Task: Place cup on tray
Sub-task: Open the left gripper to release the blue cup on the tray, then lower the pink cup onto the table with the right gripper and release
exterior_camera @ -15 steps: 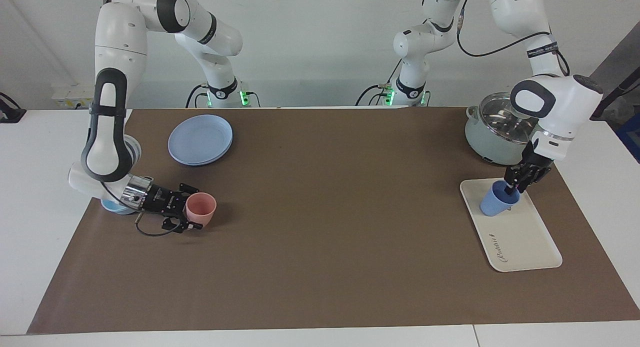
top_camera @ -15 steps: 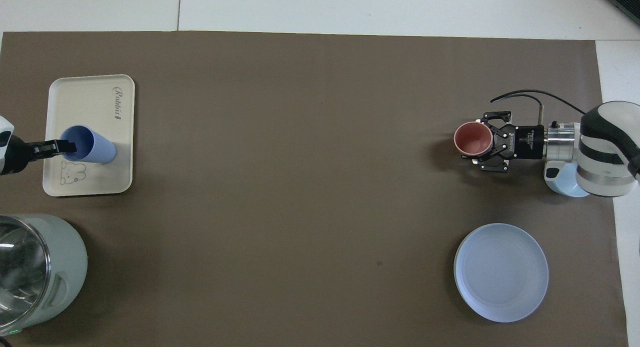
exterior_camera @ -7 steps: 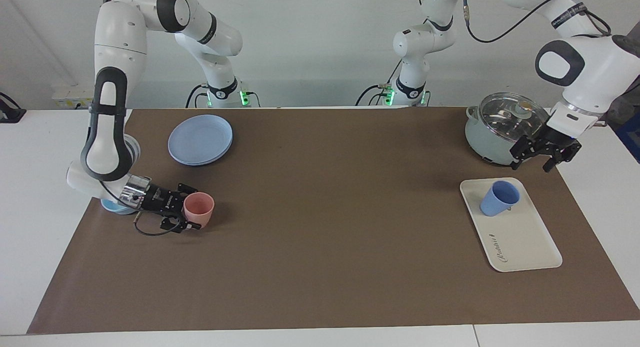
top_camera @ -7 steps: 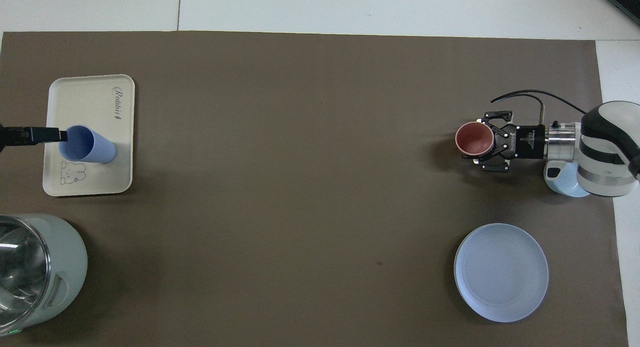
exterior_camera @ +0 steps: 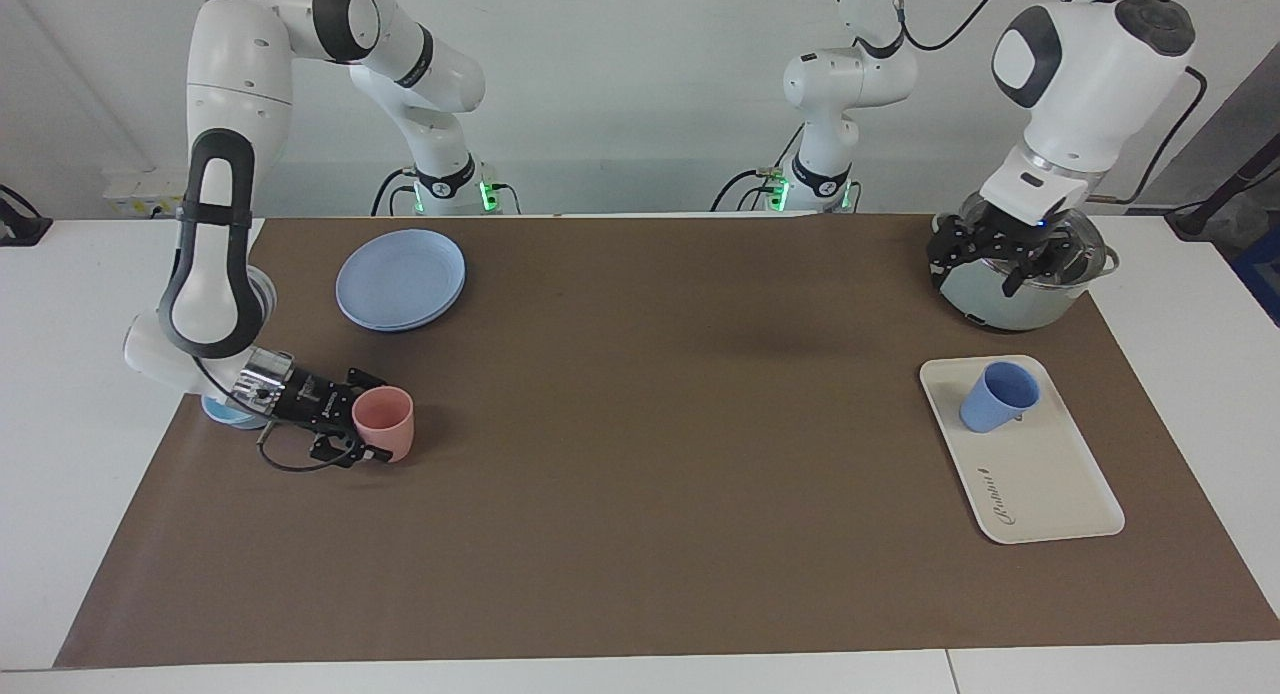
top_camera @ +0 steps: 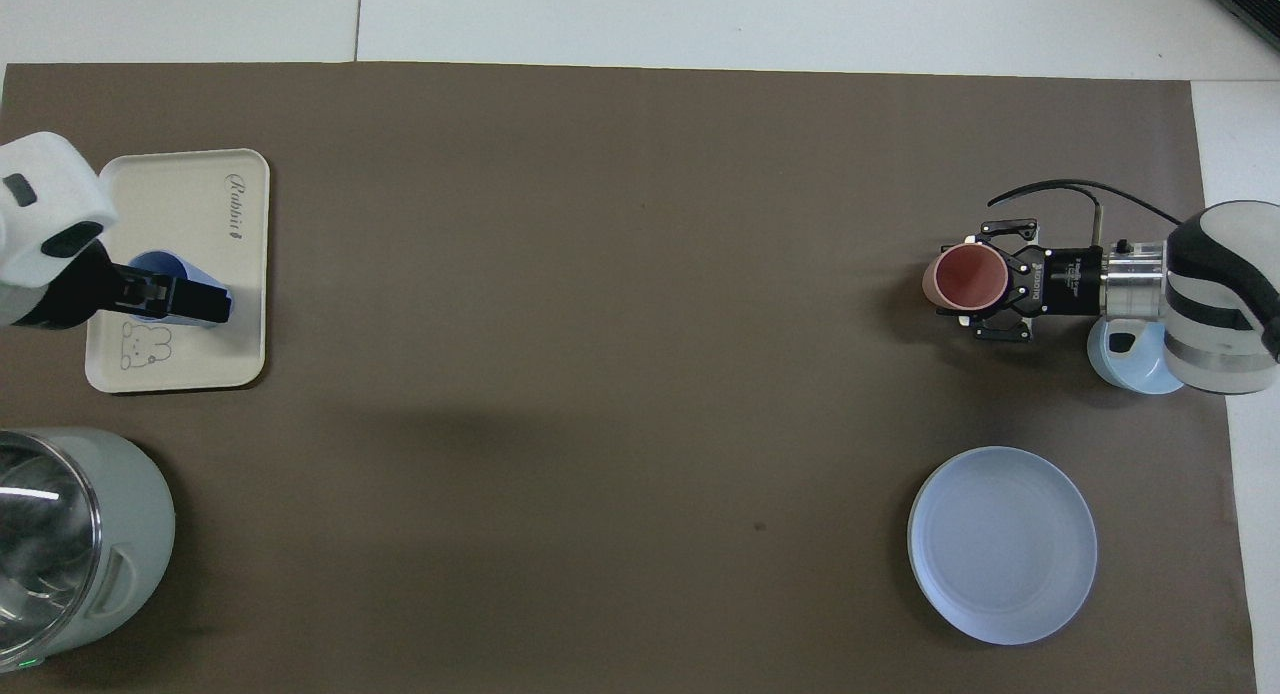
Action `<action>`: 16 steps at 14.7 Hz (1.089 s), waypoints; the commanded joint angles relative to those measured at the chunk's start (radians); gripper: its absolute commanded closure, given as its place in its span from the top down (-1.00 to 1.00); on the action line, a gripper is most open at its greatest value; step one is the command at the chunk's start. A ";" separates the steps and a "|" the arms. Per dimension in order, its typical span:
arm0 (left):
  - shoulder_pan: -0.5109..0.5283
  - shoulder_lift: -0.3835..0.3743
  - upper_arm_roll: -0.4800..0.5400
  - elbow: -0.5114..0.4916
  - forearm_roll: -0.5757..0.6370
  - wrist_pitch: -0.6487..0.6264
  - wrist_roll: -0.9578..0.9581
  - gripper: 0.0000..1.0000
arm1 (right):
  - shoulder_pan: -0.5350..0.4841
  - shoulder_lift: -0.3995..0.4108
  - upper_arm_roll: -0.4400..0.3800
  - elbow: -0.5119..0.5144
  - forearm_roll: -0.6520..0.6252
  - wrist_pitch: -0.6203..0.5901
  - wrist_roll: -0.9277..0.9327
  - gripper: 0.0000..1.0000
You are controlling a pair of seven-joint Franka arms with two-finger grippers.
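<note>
The periwinkle-blue cup (exterior_camera: 995, 396) stands on the cream tray (exterior_camera: 1050, 484) at the tray's end nearer to the robots, with nothing gripping it. My left gripper (exterior_camera: 985, 269) hangs open in the air, apart from the cup. In the overhead view the left gripper (top_camera: 212, 302) covers most of the cup (top_camera: 150, 266) on the tray (top_camera: 180, 194). At the right arm's end my right gripper (exterior_camera: 372, 420) (top_camera: 965, 279) lies low and is shut around the sides of a pink cup (exterior_camera: 392, 432) (top_camera: 962, 264).
A grey-green pot with a glass lid (exterior_camera: 1020, 299) (top_camera: 70, 544) stands beside the tray, nearer to the robots. A round blue plate (exterior_camera: 400, 279) (top_camera: 1002, 544) and a light-blue bowl (exterior_camera: 225, 412) (top_camera: 1135, 359) under the right wrist are at the right arm's end.
My left gripper opened, let go of the blue cup and rose. My right gripper drew the pink cup a little toward its own end of the table.
</note>
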 commanded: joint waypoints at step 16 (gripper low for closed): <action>-0.029 0.058 0.021 0.235 0.032 -0.267 0.026 1.00 | -0.006 -0.003 -0.006 -0.011 -0.248 0.201 -0.039 0.98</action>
